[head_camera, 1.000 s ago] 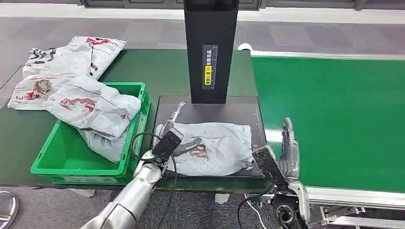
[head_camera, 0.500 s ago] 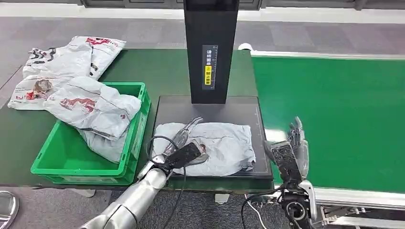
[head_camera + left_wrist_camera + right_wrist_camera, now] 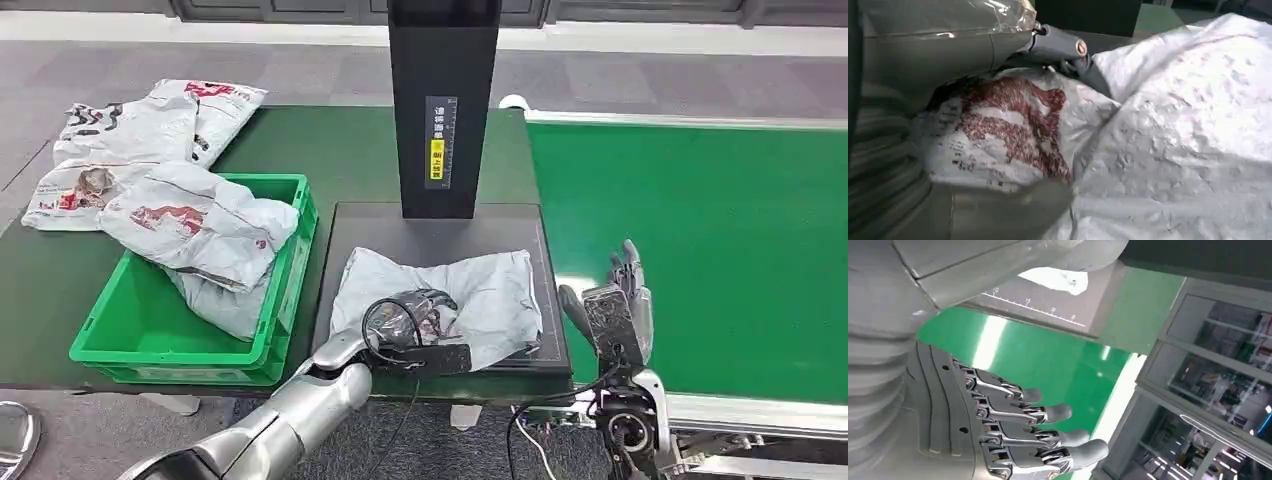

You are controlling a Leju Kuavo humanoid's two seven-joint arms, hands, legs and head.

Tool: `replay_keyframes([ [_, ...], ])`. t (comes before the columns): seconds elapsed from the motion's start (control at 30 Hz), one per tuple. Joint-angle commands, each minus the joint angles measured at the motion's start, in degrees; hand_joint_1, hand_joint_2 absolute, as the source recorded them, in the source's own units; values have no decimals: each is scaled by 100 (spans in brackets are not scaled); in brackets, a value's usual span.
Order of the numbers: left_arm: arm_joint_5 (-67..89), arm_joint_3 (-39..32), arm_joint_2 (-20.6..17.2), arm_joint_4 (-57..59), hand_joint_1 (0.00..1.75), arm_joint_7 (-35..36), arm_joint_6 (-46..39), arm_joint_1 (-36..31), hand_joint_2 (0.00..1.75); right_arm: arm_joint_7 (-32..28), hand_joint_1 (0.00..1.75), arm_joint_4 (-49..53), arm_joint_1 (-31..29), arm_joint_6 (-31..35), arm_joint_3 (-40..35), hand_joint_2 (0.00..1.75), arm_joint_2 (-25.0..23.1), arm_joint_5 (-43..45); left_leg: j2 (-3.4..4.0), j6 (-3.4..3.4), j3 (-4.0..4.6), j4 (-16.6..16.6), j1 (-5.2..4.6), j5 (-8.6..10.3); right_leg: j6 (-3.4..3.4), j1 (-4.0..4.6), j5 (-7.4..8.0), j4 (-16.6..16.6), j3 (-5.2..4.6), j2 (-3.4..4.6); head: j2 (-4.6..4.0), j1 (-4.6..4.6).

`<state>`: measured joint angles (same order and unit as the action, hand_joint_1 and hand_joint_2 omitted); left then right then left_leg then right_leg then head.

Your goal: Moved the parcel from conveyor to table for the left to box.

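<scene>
Left hand [image 3: 412, 318]: reaches in from the counter's near edge, wrist laid low, set on the parcel [image 3: 470, 300] at its printed patch. The left wrist view shows the thumb [image 3: 1063, 45] bearing against bunched plastic, red-brown print gathered beneath it; the fingers seem closed on a fold, though the crumpled film hides most of them.

Right hand [image 3: 625, 300]: raised at the near edge of the conveyor [image 3: 720, 230], palm side-on, just beside the platform's right edge and apart from the parcel. Fingers [image 3: 1048, 412] spread and lightly curled, holding nothing; this is plain in the right wrist view, where green belt lies behind them.

Parcel: grey-white mailer, crumpled, lying on the dark scale platform [image 3: 440, 225] in front of the black scanner post [image 3: 443, 110].

Right wrist view adds: graduated marks along the platform's edge, and glazed partitions beyond the belt.

Head view adds: green bin [image 3: 190, 330] on the counter [image 3: 330, 150] left of the platform, a mailer [image 3: 200, 225] draped over its far rim; further mailers [image 3: 140, 130] lying behind it.
</scene>
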<state>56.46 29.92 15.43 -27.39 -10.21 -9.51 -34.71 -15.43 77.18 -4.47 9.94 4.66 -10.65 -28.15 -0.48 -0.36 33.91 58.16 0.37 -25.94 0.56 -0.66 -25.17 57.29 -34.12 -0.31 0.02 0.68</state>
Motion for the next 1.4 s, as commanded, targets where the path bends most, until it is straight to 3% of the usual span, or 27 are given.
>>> replay_keyframes([
  [0.03,-235,-470,-57,287,175,-324,-172,100,175,37,0,-52,-183,-93,438,175,-228,-67,25,-2,-14,-16,-2,4,-7,-1,11,-12,3,22,0,0],
  [0.17,-1152,-1121,9,-725,175,-1106,-170,221,175,38,0,-42,-118,-99,405,175,-186,-67,21,-7,-17,-12,-2,7,-7,-1,7,-7,6,15,0,0],
  [0.3,-1908,-1464,-122,-2641,175,-1111,-359,301,175,-32,0,-93,-158,-45,387,175,-212,-31,14,-7,2,2,1,6,-6,2,4,4,-11,12,0,0],
  [0.37,-1939,-1435,-292,-3423,175,-775,-397,277,175,-43,0,-120,-190,-31,389,175,-208,-22,17,-9,22,9,3,7,-7,4,5,12,-35,18,0,0],
  [0.83,-1956,-1376,-294,-3300,175,-826,-480,341,175,-43,0,-116,-189,-36,390,175,-203,-21,13,-11,25,-4,0,7,-6,0,4,3,-36,19,-2,0],
  [0.9,-1524,-1318,-348,-3428,175,-914,-1244,279,175,-60,0,-108,-194,-9,402,175,-198,-6,16,-11,22,-6,1,6,-7,1,5,1,-33,22,0,0],
  [0.93,-629,-1254,-477,-3718,175,-559,-1996,226,175,-79,0,-97,-195,33,409,175,-163,43,16,-11,26,-3,-1,6,-7,0,4,5,-37,22,-2,0],
  [1.03,48,-1416,-690,-4183,175,71,-1959,194,175,-112,0,-103,-131,81,386,175,-29,181,25,-12,27,-2,-1,4,-10,0,4,8,-42,29,0,0],
  [1.23,1728,-2578,-1320,-3101,175,1256,-3049,220,175,-147,0,304,354,135,278,175,-58,283,27,-14,3,-19,2,6,-12,3,6,-7,-22,32,0,0],
  [1.27,2720,-2966,-1395,-3271,175,1791,-3049,365,175,-117,0,322,333,156,324,175,-96,282,34,-15,0,-21,-2,6,-13,-1,5,-4,-24,38,0,0],
  [1.4,3166,-3603,-1553,-3058,175,2035,-3049,403,175,94,0,366,84,183,566,175,-127,217,64,-17,-2,-24,-4,1,-18,-3,4,3,-34,68,0,0],
])
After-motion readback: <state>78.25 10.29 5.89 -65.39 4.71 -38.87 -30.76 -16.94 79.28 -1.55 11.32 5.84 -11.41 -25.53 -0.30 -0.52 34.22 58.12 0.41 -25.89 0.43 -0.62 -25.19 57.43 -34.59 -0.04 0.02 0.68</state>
